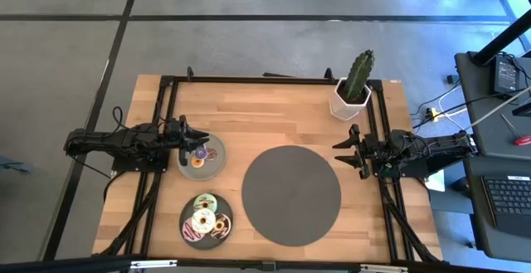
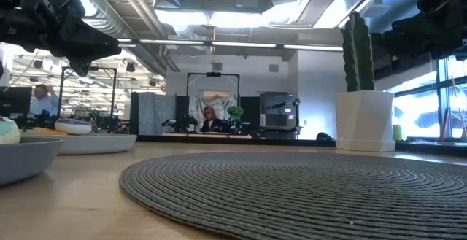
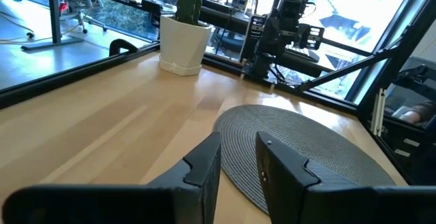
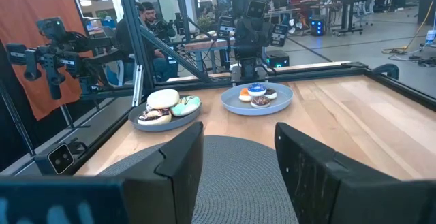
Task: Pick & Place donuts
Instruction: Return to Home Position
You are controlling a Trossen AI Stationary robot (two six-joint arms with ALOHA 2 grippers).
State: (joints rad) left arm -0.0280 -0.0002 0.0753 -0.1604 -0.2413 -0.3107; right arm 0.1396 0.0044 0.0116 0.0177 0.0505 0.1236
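Left of the round mat [image 1: 290,194], on the far side from the potted cactus [image 1: 353,97], two plates sit close together on the wooden table [image 1: 249,107], and every donut in view lies on one of them. The grey plate [image 1: 217,167], the one farther from the table's front edge, carries the small donuts [image 1: 202,153]: blue, orange and brown ones can be made out in the right wrist view. The dark plate [image 1: 184,216] nearer the front edge holds the larger donuts [image 1: 205,220], among them a pale green one, a white one, a pink-striped one and a chocolate one. No donut shows on the mat or on the bare wood around it, so the sorting looks finished, and both arms are already at rest. The left gripper [image 3: 238,146] hangs above the grey plate's edge on the side away from the mat, pointing toward the mat, with its fingers a little apart and nothing between them. The right gripper [image 4: 238,132] hovers just off the mat's opposite edge, below the cactus as seen from above, facing the mat with its fingers partly open and empty. Neither gripper touches a plate or a donut.
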